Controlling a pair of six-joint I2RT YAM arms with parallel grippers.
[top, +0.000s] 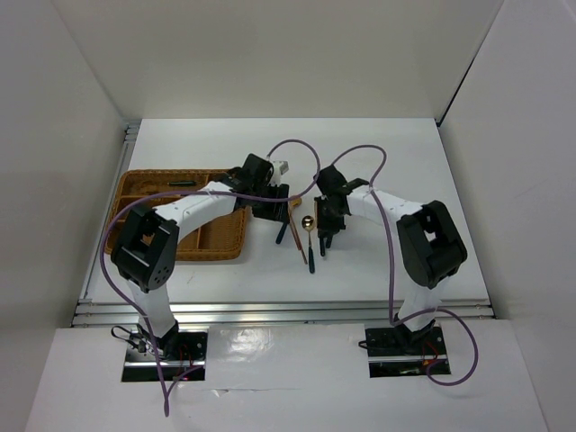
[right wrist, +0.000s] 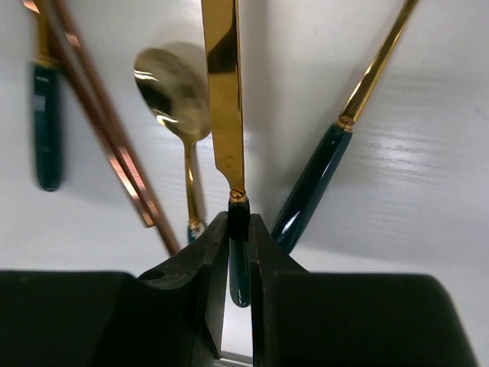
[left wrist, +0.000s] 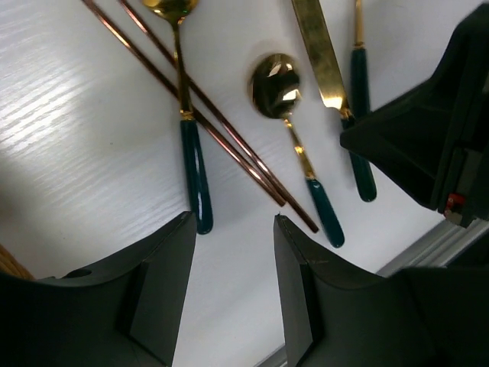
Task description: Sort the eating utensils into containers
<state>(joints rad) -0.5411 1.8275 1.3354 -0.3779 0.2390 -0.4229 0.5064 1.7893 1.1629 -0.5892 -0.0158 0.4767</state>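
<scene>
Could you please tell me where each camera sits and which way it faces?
Top external: above and behind, looking down at the table, tray, left arm and right arm.
Left wrist: looking down past the open left end effector at the spoon and chopsticks.
Right wrist: looking along the right end effector, shut on the knife.
Both wrist views share the knife, spoon and chopsticks.

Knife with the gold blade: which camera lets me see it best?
The right wrist view. The knife fills the middle, gold blade close up, green handle pinched by the right gripper. The left wrist view shows its blade, handle partly hidden. In the top view it is too small to make out.
</scene>
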